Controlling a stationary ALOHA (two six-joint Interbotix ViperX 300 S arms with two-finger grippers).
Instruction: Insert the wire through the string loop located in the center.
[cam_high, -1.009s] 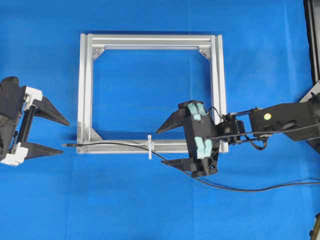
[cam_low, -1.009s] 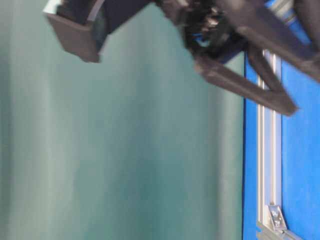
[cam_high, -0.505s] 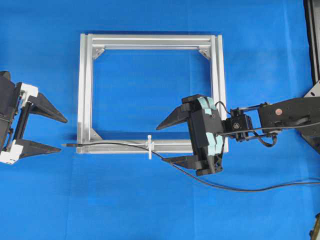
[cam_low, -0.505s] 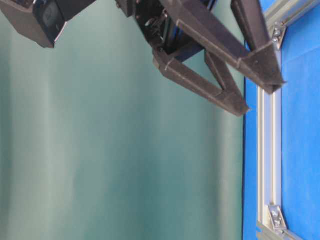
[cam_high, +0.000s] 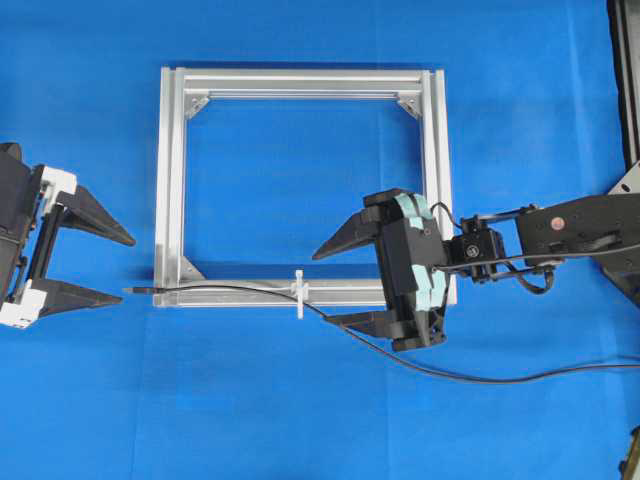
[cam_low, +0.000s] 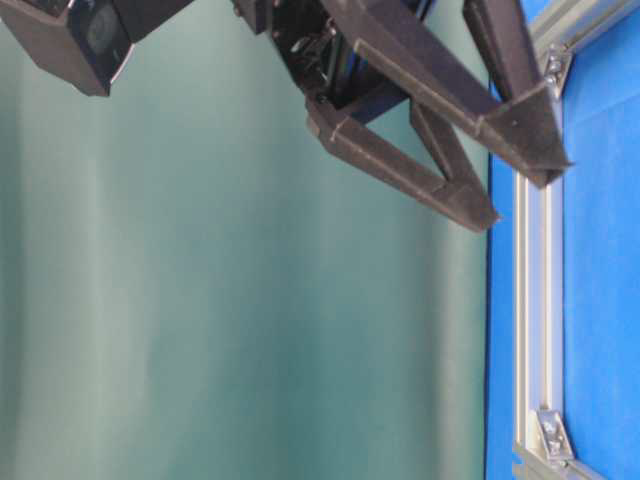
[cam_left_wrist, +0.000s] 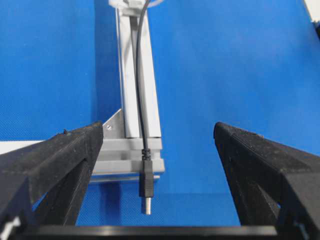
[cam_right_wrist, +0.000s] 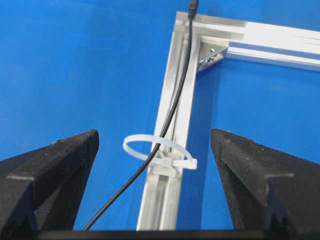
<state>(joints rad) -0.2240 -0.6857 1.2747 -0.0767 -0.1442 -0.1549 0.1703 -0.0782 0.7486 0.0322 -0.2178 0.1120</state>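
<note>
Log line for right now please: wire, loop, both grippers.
wire: threaded through string loop, lying along frame bar | plug tip: past frame corner | left gripper: open, empty | right gripper: open, empty

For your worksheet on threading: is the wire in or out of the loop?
In. The right wrist view shows the wire passing through the loop, its plug lying past the frame.

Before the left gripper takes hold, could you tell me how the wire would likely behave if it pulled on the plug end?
The wire is thin and lies in loose curves, so it is probably floppy and light. It passes through the string loop, so a pull might tug the loop. Its plug looks stiffer, likely easier to pinch.
</note>
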